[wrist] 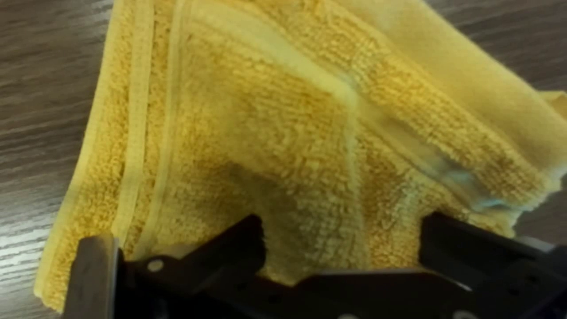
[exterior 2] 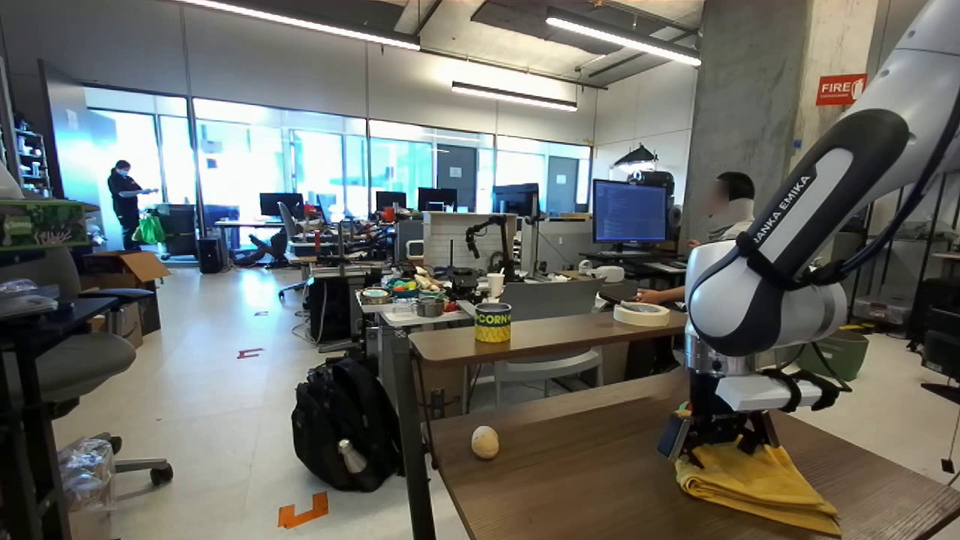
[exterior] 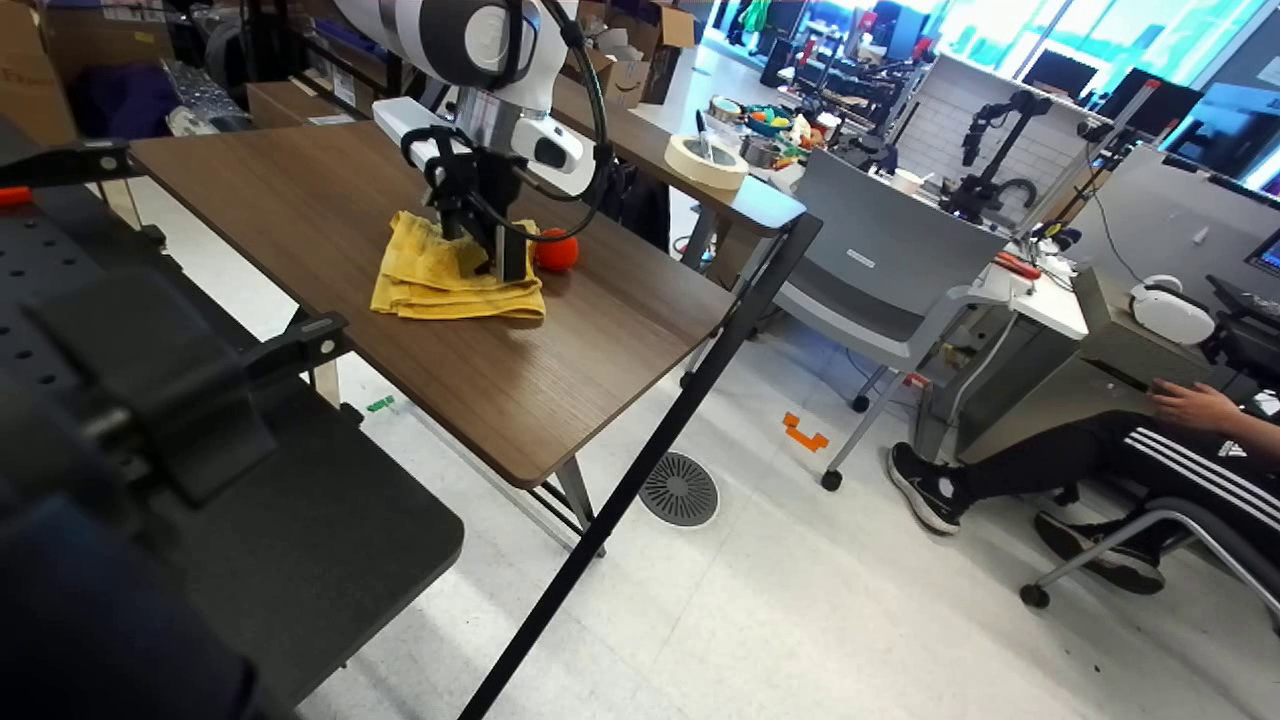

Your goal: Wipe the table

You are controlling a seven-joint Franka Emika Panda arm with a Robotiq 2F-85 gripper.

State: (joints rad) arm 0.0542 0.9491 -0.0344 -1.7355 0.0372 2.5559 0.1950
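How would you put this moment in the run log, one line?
task: wipe the table | gripper: open, low over folded yellow terry towel, contact unclear | towel: on table | round red-orange object: beside towel

A yellow cloth (wrist: 266, 115) lies under my gripper (wrist: 332, 248), the fingers (wrist: 91, 274) spread wide.
Its folded, looped pile shows between my fingers and stretches out ahead, with pale bands and a darker patch just in front of the gripper; the dark wood-grained surface (wrist: 44, 102) appears to my gripper's left, shiny there, and to its right.
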